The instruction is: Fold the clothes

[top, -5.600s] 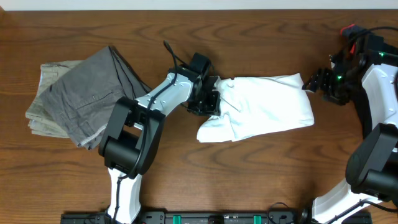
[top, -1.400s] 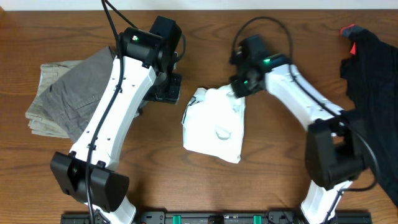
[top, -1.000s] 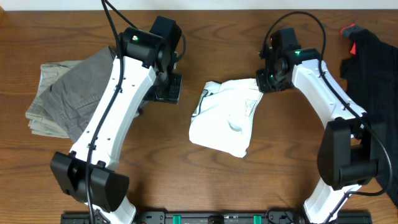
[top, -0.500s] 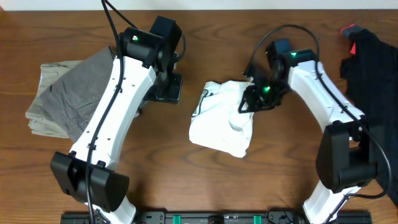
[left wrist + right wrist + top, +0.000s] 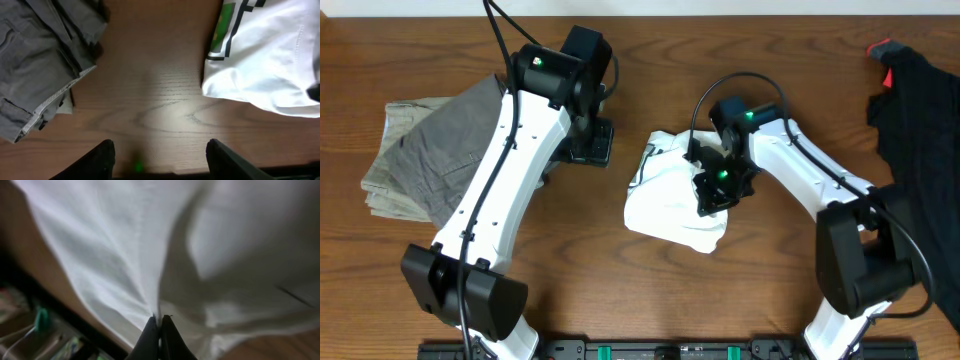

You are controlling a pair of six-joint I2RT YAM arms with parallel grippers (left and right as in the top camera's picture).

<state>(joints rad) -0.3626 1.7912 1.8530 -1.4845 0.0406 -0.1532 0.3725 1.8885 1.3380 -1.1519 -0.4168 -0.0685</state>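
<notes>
The white T-shirt [image 5: 665,205] lies bunched and partly folded at the table's centre. My right gripper [image 5: 712,195] is low over its right half; in the right wrist view this gripper [image 5: 160,320] is shut, with its fingertips empty just above the white T-shirt [image 5: 100,245]. My left gripper [image 5: 590,145] hovers open over bare wood, left of the shirt. In the left wrist view its fingers [image 5: 160,160] stand wide apart and empty, between the grey-khaki trousers [image 5: 35,60] and the shirt's edge [image 5: 270,55].
The grey-khaki trousers [image 5: 435,150] lie folded at the far left. A black garment [image 5: 920,110] is heaped at the right edge, with a small red item [image 5: 880,48] at its top. The left arm's long white links cross the table's left middle.
My right gripper has moved from the shirt's upper right corner down and left over its middle and shut, empty, above the fabric. The left arm has risen and moved left off the shirt.
</notes>
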